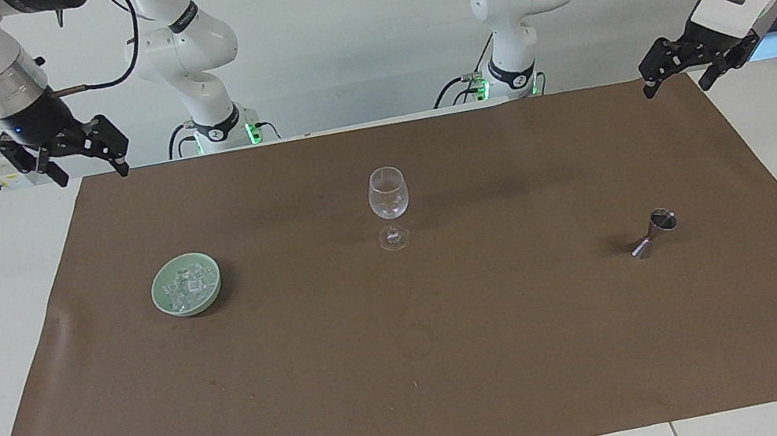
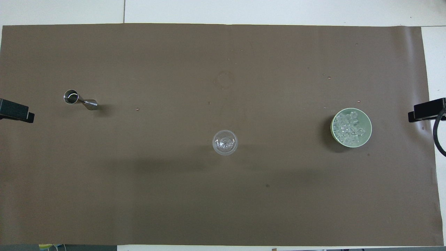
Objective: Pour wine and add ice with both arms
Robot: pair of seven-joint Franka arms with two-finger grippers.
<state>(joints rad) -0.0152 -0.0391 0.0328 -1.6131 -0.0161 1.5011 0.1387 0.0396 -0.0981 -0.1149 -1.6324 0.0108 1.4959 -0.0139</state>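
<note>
An empty clear wine glass (image 1: 387,198) stands upright mid-table; it also shows in the overhead view (image 2: 225,142). A pale green bowl (image 1: 190,309) toward the right arm's end holds a heap of ice (image 1: 188,283); the bowl (image 2: 332,129) and the ice (image 2: 349,127) also show in the overhead view. A steel jigger (image 1: 653,233) stands toward the left arm's end, and also shows in the overhead view (image 2: 80,100). My right gripper (image 1: 92,171) hangs open and empty by the middle of the mat's side edge. My left gripper (image 1: 674,84) hangs open and empty by the middle of the opposite side edge.
A brown mat (image 1: 416,373) covers most of the white table. In the overhead view only one of the left gripper's fingers (image 2: 15,111) and one of the right gripper's fingers (image 2: 427,109) show at the side edges. A black cable (image 2: 435,136) hangs by the right gripper.
</note>
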